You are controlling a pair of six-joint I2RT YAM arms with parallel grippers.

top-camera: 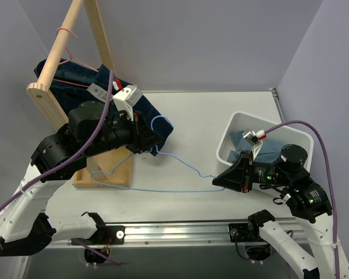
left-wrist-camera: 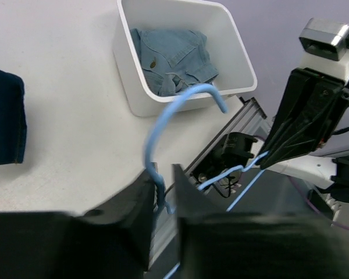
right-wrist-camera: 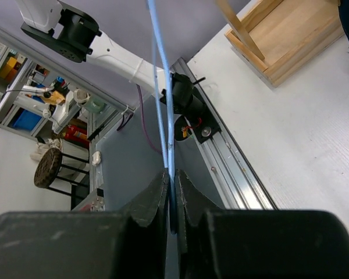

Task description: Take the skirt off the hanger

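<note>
A light-blue wire hanger (top-camera: 163, 190) hangs bare between my two grippers above the table. My left gripper (top-camera: 148, 139) is slightly open around the twisted neck just below the hook (left-wrist-camera: 157, 122); in the left wrist view the neck sits between its jaws (left-wrist-camera: 164, 174). My right gripper (top-camera: 216, 181) is shut on the hanger's right corner, and the two wires (right-wrist-camera: 160, 70) run out from between its pinched jaws (right-wrist-camera: 170, 174). The dark navy skirt (top-camera: 154, 113) hangs from a wooden rack under and behind my left gripper. Its edge shows in the left wrist view (left-wrist-camera: 3, 116).
The wooden rack (top-camera: 58, 46) stands at the far left on its base (top-camera: 113, 174), holding the dark skirt on a pink hanger. A white bin (top-camera: 224, 151) at the right holds folded light denim (left-wrist-camera: 174, 58). The aluminium rail (top-camera: 180, 232) runs along the near edge.
</note>
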